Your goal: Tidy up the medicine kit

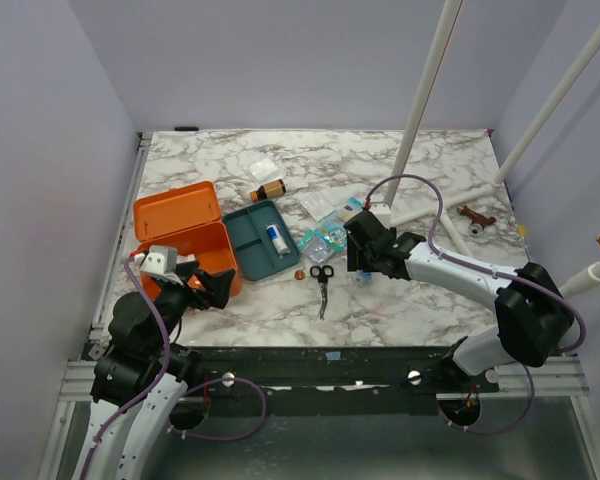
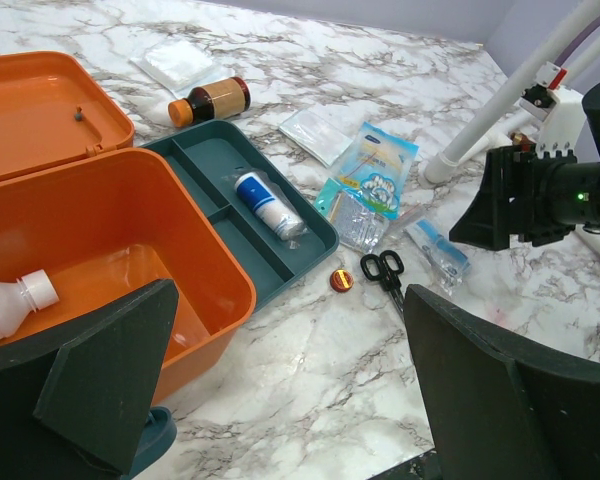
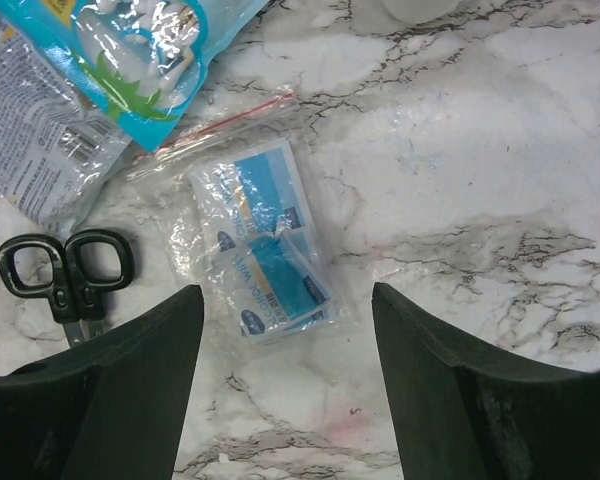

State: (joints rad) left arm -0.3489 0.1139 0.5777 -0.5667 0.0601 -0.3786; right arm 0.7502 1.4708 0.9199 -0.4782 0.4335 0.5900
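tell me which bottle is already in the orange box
The white bottle, lying inside the medicine kit; the brown orange-capped bottle lies outside on the marble.

All three feeds reach me bright and even, lit softly from above. Shadows on the white marble-patterned tabletop (image 1: 400, 300) are faint and short, darkest under the white-and-black right arm (image 1: 450, 268). The clear plastic pouch of blue sachets (image 3: 255, 245) throws small white glints; the open orange plastic box (image 2: 100, 190) shows mild sheen inside. Wrist views are crisp, the overhead one coarser.
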